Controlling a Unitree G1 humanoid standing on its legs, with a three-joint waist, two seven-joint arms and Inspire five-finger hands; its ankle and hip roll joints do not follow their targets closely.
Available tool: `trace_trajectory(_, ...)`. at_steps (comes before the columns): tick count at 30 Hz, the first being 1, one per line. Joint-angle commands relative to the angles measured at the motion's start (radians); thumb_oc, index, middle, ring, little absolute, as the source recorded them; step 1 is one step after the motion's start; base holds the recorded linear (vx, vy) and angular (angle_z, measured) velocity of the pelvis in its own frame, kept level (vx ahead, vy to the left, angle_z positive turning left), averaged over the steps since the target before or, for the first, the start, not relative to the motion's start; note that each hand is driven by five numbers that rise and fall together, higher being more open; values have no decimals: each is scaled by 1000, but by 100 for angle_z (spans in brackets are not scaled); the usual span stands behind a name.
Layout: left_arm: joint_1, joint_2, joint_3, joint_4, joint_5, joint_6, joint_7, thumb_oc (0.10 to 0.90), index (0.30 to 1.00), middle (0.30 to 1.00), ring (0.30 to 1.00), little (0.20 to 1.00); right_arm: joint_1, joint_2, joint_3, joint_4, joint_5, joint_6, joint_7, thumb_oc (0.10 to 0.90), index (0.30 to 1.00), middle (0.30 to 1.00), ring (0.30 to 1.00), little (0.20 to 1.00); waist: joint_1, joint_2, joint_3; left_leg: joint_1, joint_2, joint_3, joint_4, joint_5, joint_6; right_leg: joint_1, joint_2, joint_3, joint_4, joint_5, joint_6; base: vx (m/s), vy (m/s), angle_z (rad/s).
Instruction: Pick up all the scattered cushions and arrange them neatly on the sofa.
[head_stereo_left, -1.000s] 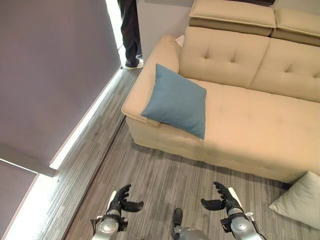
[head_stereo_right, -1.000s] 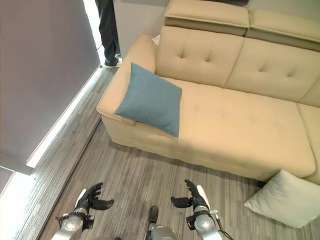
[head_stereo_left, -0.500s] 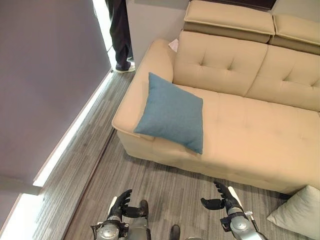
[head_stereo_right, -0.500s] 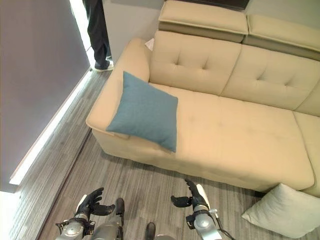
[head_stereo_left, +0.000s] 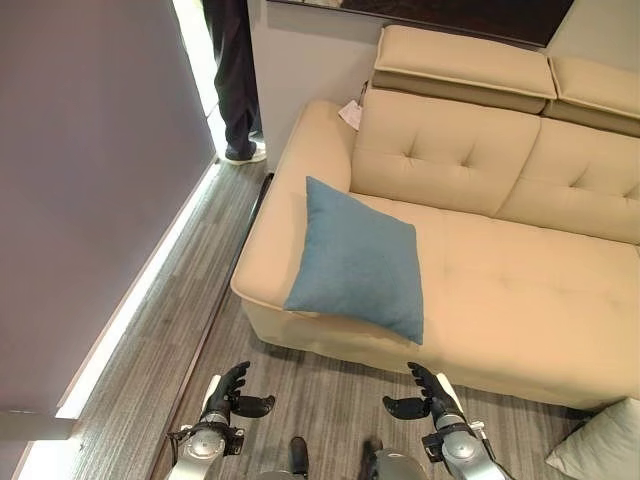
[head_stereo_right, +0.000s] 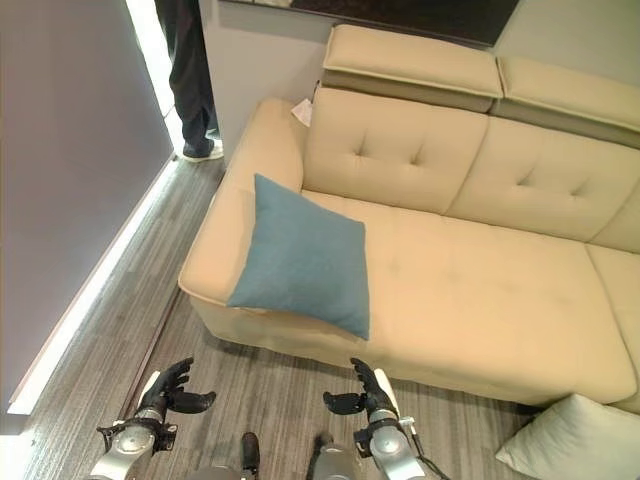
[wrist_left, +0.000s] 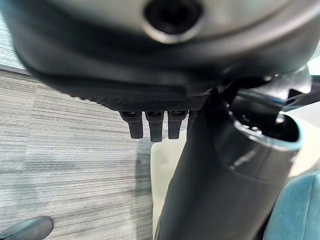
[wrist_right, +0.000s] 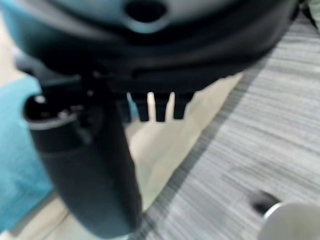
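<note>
Both hands are empty and relaxed: the left hand (head_stereo_left: 232, 392) and the right hand (head_stereo_left: 425, 393) hang low over the floor, fingers loosely spread, thumbs out, gripping nothing. Just ahead of them, the blue cushion (head_stereo_left: 360, 260) lies flat on the near-left corner of the sofa (head_stereo_left: 520, 270), its lower corner hanging slightly over the front edge of the seat. Off to the right, a pale cushion (head_stereo_right: 565, 445) sits on the floor, close against the sofa's front. The blue cushion looks like the one to fetch. Judging by its plump look, it should be light, soft and squashy, nothing fragile, though it will sag if pinched at a corner; a hand on each opposite side seems the surest hold. Underfoot is grey striped carpet (head_stereo_left: 330, 375), flat and unlikely to snag. The tan seat is broad and bare to the right of the blue cushion. Back left, a person's legs (head_stereo_left: 232, 70) stand by the wall, well apart from the work.
</note>
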Motion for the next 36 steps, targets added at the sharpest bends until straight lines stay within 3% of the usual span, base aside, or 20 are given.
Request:
trace_trajectory(1, -5, -3, -12, -45, 29, -44, -1, 800, 900, 900, 900, 900, -24, -58, -21, -37, 5, -39, -31, 800, 900, 900, 900, 900, -18, -21, -5, 21, -6, -3, 47, -133, -70, 60, 45, -5, -103, 110, 3, 153, -63, 35)
trace_trajectory(5, 5, -12, -10, -52, 37, -45, -1, 800, 900, 900, 900, 900, -7, -64, -24, -49, 2, -45, -34, 800, 900, 900, 900, 900, -23, -23, -17, 44, -12, -8, 46, -152, -73, 84, 56, 26, -104, 114, -9, 151, -66, 15)
trace_trajectory(8, 16, -16, -12, -55, 34, -44, -4, 800, 900, 900, 900, 900, 3, -67, -32, -52, 4, -51, -32, 800, 900, 900, 900, 900, -31, -16, -30, 49, 5, -11, 83, -183, -99, 121, 60, 18, -125, 94, -26, 189, -113, 10)
trace_trajectory(10, 18, -18, -13, -67, 26, -44, -8, 800, 900, 900, 900, 900, 5, -73, -35, -54, 8, -57, -31, 800, 900, 900, 900, 900, -35, -22, -30, 12, 9, -2, 179, -193, -129, 156, 64, 21, -166, 89, -40, 109, -134, 20)
trace_trajectory(12, 15, -13, -18, -98, 14, -43, -10, 800, 900, 900, 900, 900, -1, -88, -34, -74, 15, -59, -32, 800, 900, 900, 900, 900, -23, -35, -3, -98, 28, -3, 393, -145, -165, 188, 64, 27, -193, 89, -64, -4, -146, 39)
trace_trajectory(14, 6, -14, -14, -98, -1, -41, -3, 800, 900, 900, 900, 900, -16, -95, -33, -59, 24, -54, -37, 800, 900, 900, 900, 900, -11, -47, 10, -164, 41, -2, 478, -131, -165, 207, 67, 24, -213, 80, -79, 36, -109, 42)
trace_trajectory(16, 14, -18, -3, -84, -14, -37, 2, 800, 900, 900, 900, 900, -23, -98, -34, -42, 36, -45, -39, 800, 900, 900, 900, 900, 4, -48, 5, -185, 52, -5, 395, -168, -141, 229, 70, 32, -225, 63, -72, 173, -22, 0)
trace_trajectory(18, 21, -18, 0, -84, -18, -37, 6, 800, 900, 900, 900, 900, -24, -99, -35, -42, 39, -45, -41, 800, 900, 900, 900, 900, 7, -50, -4, -187, 50, -17, 341, -145, -140, 232, 72, 37, -230, 60, -68, 134, 24, -1)
trace_trajectory(20, 31, -21, 10, -77, -34, -36, 11, 800, 900, 900, 900, 900, -25, -101, -38, -19, 35, -44, -53, 800, 900, 900, 900, 900, 25, -28, -9, -180, 59, -64, 182, -84, -144, 255, 95, 62, -230, 36, -61, 168, 59, 5)
trace_trajectory(23, 37, -19, 12, -77, -29, -30, 9, 800, 900, 900, 900, 900, -20, -95, -42, -2, 30, -41, -52, 800, 900, 900, 900, 900, 18, -23, -25, -160, 61, -72, 144, -62, -143, 261, 99, 64, -225, 32, -64, 166, 77, -19)
trace_trajectory(28, 47, -15, 19, -25, -10, -28, 5, 800, 900, 900, 900, 900, -18, -86, -40, 31, 31, -34, -49, 800, 900, 900, 900, 900, 17, -22, -54, -74, 43, -50, 61, -63, -124, 280, 89, 97, -221, 35, -54, 147, 97, -35)
trace_trajectory(36, 42, 27, 76, -11, 24, -33, 46, 800, 900, 900, 900, 900, -23, -117, -62, 46, -9, -23, -72, 800, 900, 900, 900, 900, 22, -22, -79, -19, 36, -28, 9, -72, -114, 300, 80, 106, -240, 40, -35, 86, 42, -5)
